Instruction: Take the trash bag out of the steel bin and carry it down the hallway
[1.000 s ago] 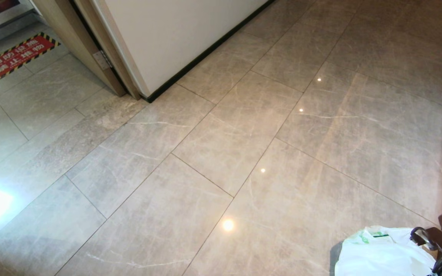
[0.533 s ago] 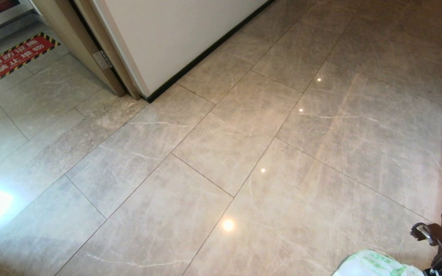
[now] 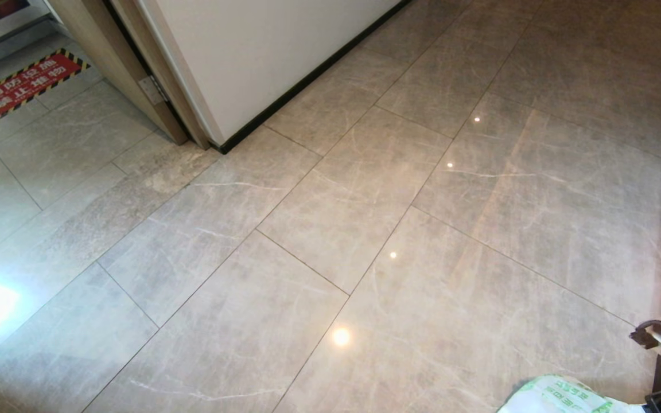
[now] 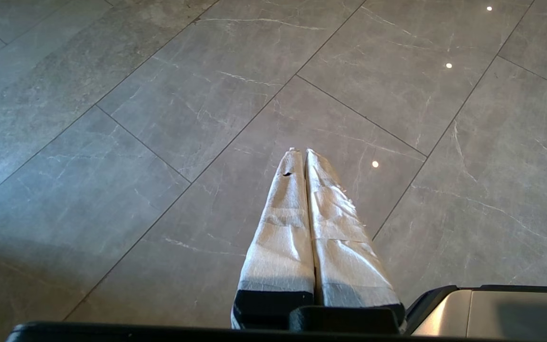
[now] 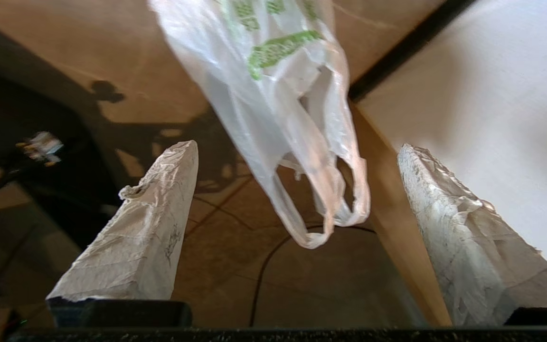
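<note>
My right gripper (image 5: 297, 147) stands wide open, gripping nothing; the trash bag (image 5: 273, 95) sits between my fingers, touching neither, and shows at the lower right edge of the head view on the hallway (image 3: 330, 229) tiles. My left gripper (image 4: 302, 156) is closed and empty.

Risk: the bag's loose handles could snag a finger as I withdraw, dragging it.

Writing: green print on the bag, unreadable; a red floor sign (image 3: 27, 84) at upper left, its Chinese characters not clearly legible.

Red floor sign (image 3: 26, 84) carries Chinese characters; trash bag (image 5: 273, 71) lettering green, unreadable
</note>
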